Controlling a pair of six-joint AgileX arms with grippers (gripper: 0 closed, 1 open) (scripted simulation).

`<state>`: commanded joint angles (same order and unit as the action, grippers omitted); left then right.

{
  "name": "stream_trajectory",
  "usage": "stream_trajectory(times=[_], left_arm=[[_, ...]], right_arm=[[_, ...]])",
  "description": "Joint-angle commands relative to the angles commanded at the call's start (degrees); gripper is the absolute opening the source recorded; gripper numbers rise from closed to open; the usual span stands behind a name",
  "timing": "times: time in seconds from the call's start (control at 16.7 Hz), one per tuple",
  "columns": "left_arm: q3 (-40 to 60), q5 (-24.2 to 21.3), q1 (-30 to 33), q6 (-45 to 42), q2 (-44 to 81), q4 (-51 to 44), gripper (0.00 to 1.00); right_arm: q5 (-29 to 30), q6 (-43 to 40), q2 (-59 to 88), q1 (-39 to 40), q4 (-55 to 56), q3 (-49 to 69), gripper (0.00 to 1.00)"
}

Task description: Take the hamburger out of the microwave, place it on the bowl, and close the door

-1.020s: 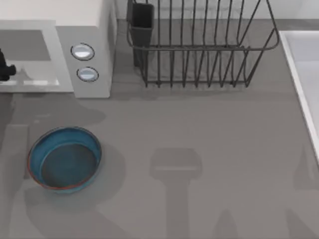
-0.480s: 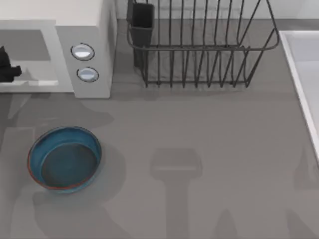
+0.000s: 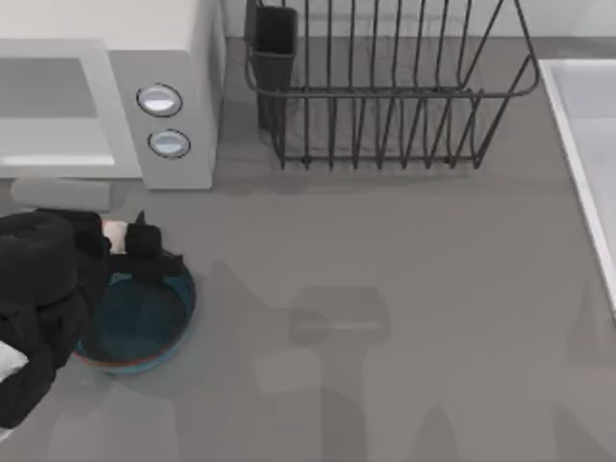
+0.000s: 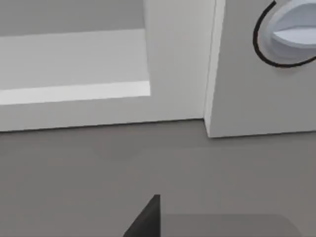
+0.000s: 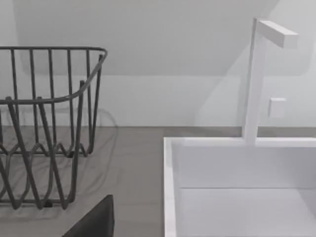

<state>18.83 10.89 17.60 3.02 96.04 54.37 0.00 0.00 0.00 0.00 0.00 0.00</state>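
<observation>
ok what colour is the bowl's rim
Reddish-brown, a thin line around the blue-teal bowl; the top view shows it best.

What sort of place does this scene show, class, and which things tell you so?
Most likely a kitchen counter: a white microwave stands beside a black wire dish rack, and a white sink with a faucet sits at the right.

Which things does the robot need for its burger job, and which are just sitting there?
For the job: the hamburger, pinched in the left gripper; the bowl under that arm; the microwave.

Just sitting there: the black dish rack; the white sink at the table's right edge.
</observation>
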Motion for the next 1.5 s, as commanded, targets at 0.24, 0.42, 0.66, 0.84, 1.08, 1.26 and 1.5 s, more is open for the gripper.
stream_trajectory(times=[0.24, 0.42, 0.66, 0.84, 1.08, 1.26, 1.5], left_arm=[[-11.6, 10.9, 12.1, 3.9, -6.6, 1.7, 0.00], [-14.3, 13.6, 14.8, 5.0, -8.9, 2.0, 0.00], [-14.2, 13.5, 14.6, 4.8, -8.3, 2.1, 0.00], [-12.8, 12.5, 13.6, 4.3, -4.2, 5.5, 0.00], [-9.7, 10.2, 11.2, 3.2, 6.5, 12.8, 0.00], [-8.1, 8.8, 9.8, 2.5, 11.0, 16.4, 0.00], [-8.0, 8.7, 9.7, 2.5, 11.3, 16.7, 0.00]], right_arm=[[0.0, 0.0, 0.0, 0.0, 0.0, 0.0, 1.00], [0.0, 0.0, 0.0, 0.0, 0.0, 0.0, 1.00], [0.0, 0.0, 0.0, 0.0, 0.0, 0.0, 1.00], [0.0, 0.0, 0.0, 0.0, 0.0, 0.0, 1.00], [0.0, 0.0, 0.0, 0.0, 0.0, 0.0, 1.00], [0.0, 0.0, 0.0, 0.0, 0.0, 0.0, 1.00], [0.0, 0.0, 0.0, 0.0, 0.0, 0.0, 1.00]])
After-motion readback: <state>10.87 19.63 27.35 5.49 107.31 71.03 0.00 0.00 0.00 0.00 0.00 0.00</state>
